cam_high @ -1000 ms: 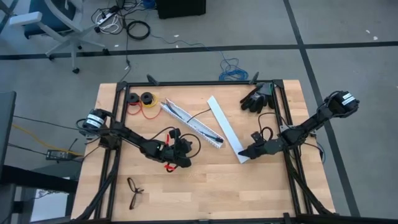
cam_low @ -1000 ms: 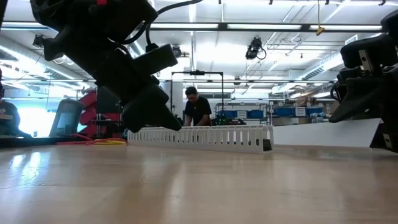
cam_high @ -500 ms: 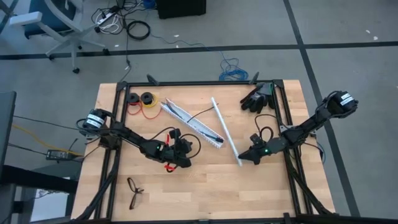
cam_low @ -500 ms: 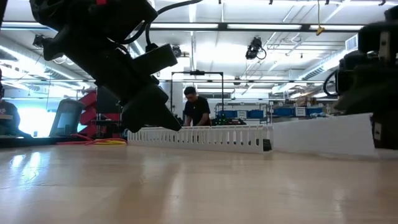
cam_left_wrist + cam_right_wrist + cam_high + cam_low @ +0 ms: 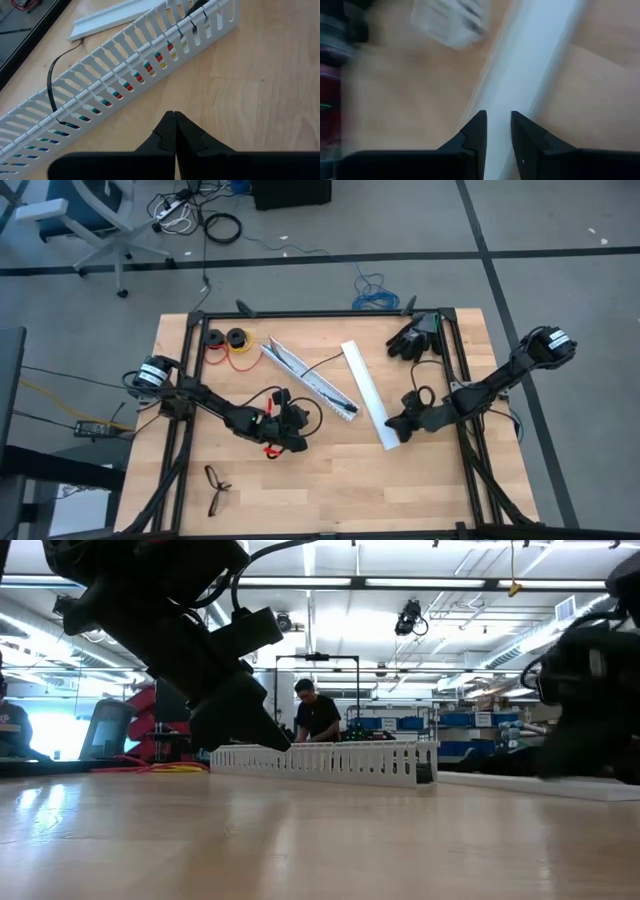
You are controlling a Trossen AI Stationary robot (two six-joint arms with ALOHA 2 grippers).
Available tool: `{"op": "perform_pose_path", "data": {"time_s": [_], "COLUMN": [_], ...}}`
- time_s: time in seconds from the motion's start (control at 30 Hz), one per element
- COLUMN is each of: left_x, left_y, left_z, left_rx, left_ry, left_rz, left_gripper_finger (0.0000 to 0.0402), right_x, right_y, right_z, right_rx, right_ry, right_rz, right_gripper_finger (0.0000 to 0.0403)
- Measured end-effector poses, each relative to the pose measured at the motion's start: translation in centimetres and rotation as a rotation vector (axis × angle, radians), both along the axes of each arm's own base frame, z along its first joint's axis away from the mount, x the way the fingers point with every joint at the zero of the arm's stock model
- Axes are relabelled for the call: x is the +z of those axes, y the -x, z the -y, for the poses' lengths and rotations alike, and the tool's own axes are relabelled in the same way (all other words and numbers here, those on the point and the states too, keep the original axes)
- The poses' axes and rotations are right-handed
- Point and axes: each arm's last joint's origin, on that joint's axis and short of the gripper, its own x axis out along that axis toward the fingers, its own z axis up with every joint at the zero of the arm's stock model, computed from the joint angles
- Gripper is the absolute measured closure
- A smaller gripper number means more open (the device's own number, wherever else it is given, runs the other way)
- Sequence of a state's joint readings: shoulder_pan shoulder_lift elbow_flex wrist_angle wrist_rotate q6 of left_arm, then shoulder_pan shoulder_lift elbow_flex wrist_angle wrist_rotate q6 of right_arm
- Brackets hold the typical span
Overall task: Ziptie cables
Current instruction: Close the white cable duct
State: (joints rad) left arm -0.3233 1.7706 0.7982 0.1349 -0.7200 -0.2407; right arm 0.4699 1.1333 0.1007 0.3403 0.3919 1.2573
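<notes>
The cables (image 5: 150, 66) show as coloured wires through the slots of a white slotted rail (image 5: 310, 380) lying mid-table. A thin black strip, the ziptie (image 5: 52, 85), curves out of one slot. My left gripper (image 5: 174, 115) is shut and empty, just on the near side of that rail (image 5: 300, 425). My right gripper (image 5: 392, 423) is at the near end of a flat white rail (image 5: 367, 392) and is shut on it. My right gripper has the flat white rail's near end (image 5: 496, 100) between its two fingers. It comes from the table's right side, slanting down. The rail lies flat on the table and runs away toward the far edge. The view is blurred, so the exact touching faces do not show.
A red and yellow wire with two black spools (image 5: 225, 345) lies at the far left. Black gloves (image 5: 412, 338) sit at the far right by the black frame (image 5: 455, 360). Glasses (image 5: 215, 488) lie near the front left. A person (image 5: 318, 715) stands in the room beyond.
My right gripper has rolled its wrist while staying in place. The flat white rail was tipped up onto its long edge half a second ago and now lies flat on the table again, its far end shifted slightly toward the table's right.
</notes>
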Motion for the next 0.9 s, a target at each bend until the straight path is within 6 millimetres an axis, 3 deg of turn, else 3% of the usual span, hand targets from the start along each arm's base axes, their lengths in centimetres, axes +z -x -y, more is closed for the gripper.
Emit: {"op": "perform_pose_path", "data": {"time_s": [0.13,0.27,0.4,0.5,0.67,0.77,0.9], "left_x": [0.0,0.0,0.1,0.7,2.8,4.0,4.3], "left_y": [0.0,0.0,0.2,0.5,1.3,1.6,1.8], "left_z": [0.0,0.0,-0.1,-0.2,-0.1,0.1,0.6], "left_rx": [0.001,0.0,0.009,0.022,0.046,0.044,0.027], "left_ry": [-0.001,-0.003,-0.016,-0.029,-0.055,-0.053,-0.049], "left_rz": [-0.001,-0.004,-0.014,-0.016,0.026,0.066,0.076], "left_gripper_finger": [0.04,0.04,0.04,0.04,0.04,0.04,0.04], "right_x": [2.2,6.4,10.8,12.5,11.1,9.1,6.0], "right_y": [-1.2,-1.3,-1.5,-1.7,-2.2,-2.7,-4.1], "right_z": [-0.9,-1.8,-4.1,-6.7,-11.9,-14.7,-17.1], "right_rx": [-0.02,-0.104,-0.136,-0.151,-0.233,-0.345,-0.46], "right_ry": [0.14,0.277,0.396,0.421,0.449,0.529,0.667], "right_rz": [-0.2,-0.445,-0.462,-0.452,-0.597,-0.734,-0.758], "right_gripper_finger": [0.0328,0.0328,0.0327,0.0327,0.0326,0.0326,0.0326]}}
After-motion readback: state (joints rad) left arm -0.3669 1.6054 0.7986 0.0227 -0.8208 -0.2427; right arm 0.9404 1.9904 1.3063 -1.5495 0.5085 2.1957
